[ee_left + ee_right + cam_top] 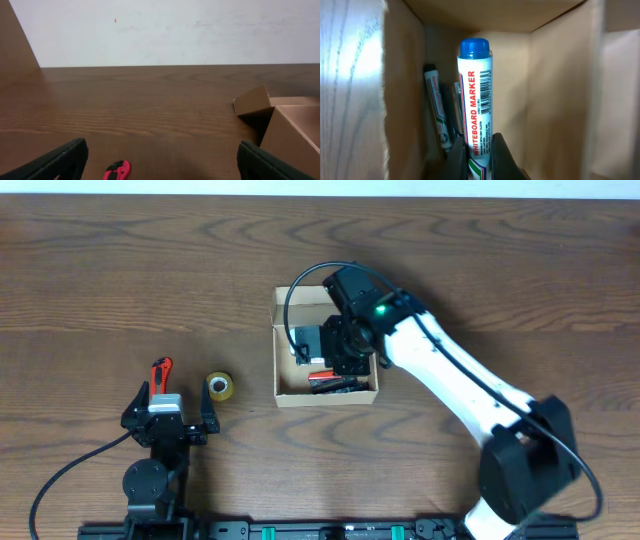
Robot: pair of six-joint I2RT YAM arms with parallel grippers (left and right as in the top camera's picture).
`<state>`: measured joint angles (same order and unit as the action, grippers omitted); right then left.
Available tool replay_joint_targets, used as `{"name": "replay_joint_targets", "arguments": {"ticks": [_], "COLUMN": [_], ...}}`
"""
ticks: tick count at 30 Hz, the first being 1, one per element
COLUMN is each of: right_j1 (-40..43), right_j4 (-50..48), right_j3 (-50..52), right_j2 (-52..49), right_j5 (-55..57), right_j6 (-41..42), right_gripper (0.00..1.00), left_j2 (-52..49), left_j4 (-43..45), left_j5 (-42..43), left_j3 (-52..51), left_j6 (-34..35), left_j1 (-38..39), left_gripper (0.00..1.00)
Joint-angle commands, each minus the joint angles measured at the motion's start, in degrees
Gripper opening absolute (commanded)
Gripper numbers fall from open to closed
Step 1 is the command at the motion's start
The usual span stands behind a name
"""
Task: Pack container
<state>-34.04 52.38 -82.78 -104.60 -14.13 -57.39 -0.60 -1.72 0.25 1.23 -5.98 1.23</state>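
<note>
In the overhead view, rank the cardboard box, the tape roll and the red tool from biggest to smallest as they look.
1. Cardboard box, clearly the largest.
2. Tape roll and red tool: they look about alike, so I won't rank them.

Seen from overhead, the right arm's wrist (pixel 350 330) covers the right pincer (pixel 479 144) and most of the container's (pixel 276 350) inside, so only scraps of red, black and white contents show. The red-handled tool (pixel 160 368) lies partly under the left pincer (pixel 172 402). In the left wrist view the bottom edge cuts off that tool, and the right edge cuts off the container. In the right wrist view the blue-capped marker's (pixel 476 90) lower end is cut off by the bottom edge, and the dark pen's (pixel 434 107) print is too small to read.
</note>
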Motion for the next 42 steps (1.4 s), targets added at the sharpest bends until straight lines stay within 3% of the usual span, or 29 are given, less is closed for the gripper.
{"name": "replay_joint_targets", "arguments": {"ticks": [1,16,17,19,22,33,34,35,42], "right_j1": [-0.2,-0.1,-0.1,-0.1,-0.1,1.2,1.6,2.1,8.7], "right_j4": [-0.5,-2.1,-2.4,-2.8,-2.7,-2.9,-2.9,-2.9,-3.0], "right_j3": [-0.7,-0.8,-0.8,-0.8,-0.9,-2.4,-2.4,-2.4,-2.4], "right_j2": [-4.3,-12.6,-12.5,-12.1,-10.7,3.7,5.7,7.2,18.1], "right_j5": [-0.2,-0.3,-0.2,-0.2,-0.2,-0.2,-0.2,-0.2,-0.2], "right_j6": [-0.5,-0.5,-0.3,0.6,1.1,4.4,4.9,5.5,13.9], "right_gripper": [0.01,0.02,0.07,0.33,0.51,0.53,0.56,0.68,0.82], "left_j2": [0.4,0.4,0.4,0.4,0.4,0.4,0.4,0.4,0.4], "left_j4": [-2.7,-2.7,-2.7,-2.7,-2.7,-2.7,-2.7,-2.7,-2.7], "left_j5": [0.7,0.7,0.7,0.7,0.7,0.7,0.7,0.7,0.7], "left_j3": [-0.9,-0.9,-0.9,-0.9,-0.9,-0.9,-0.9,-0.9,-0.9], "left_j6": [0.4,0.4,0.4,0.4,0.4,0.4,0.4,0.4,0.4], "left_j1": [0.1,0.1,0.1,0.1,0.1,0.1,0.1,0.1,0.1], "left_gripper": [0.95,0.95,0.95,0.95,0.95,0.95,0.95,0.95,0.95]}}
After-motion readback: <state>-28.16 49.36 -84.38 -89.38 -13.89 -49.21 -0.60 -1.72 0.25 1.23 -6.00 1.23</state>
